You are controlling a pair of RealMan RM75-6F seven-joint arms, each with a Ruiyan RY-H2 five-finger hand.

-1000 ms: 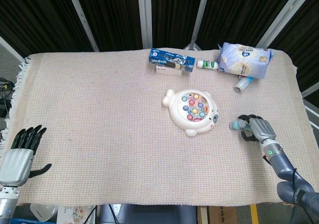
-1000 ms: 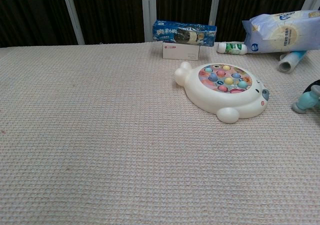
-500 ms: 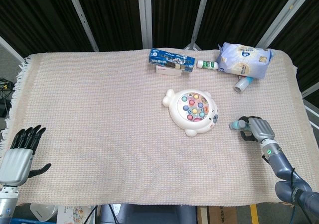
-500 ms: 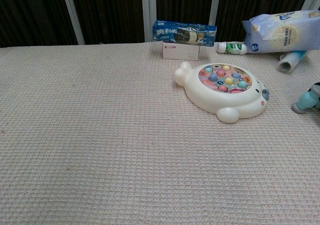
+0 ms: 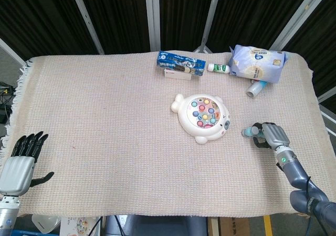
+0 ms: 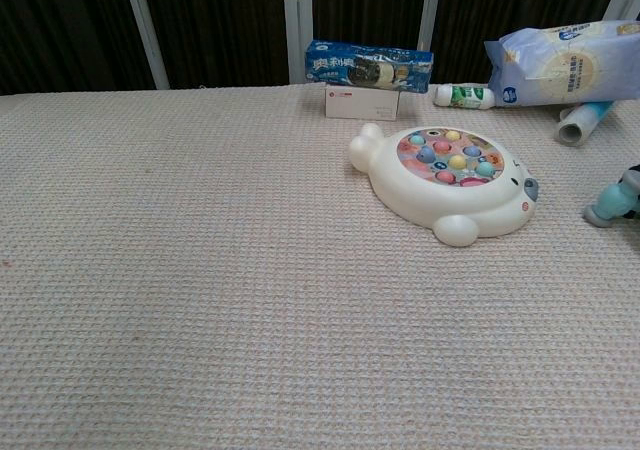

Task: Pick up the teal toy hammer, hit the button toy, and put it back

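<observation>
- Teal toy hammer [image 5: 248,132]: lies across the table, head toward the button toy [image 5: 202,117].
- Right hand [image 5: 270,136]: fingers curled around its handle.
- Left hand [image 5: 20,161]: fingers apart, holding nothing.

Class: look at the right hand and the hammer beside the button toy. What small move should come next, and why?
Probably lift the hammer slightly off the cloth. The right hand is already curled over its handle, the teal head pokes out toward the button toy, yet the hammer seems to rest on the table. The left hand hangs open, far off, so it plays no part.
</observation>
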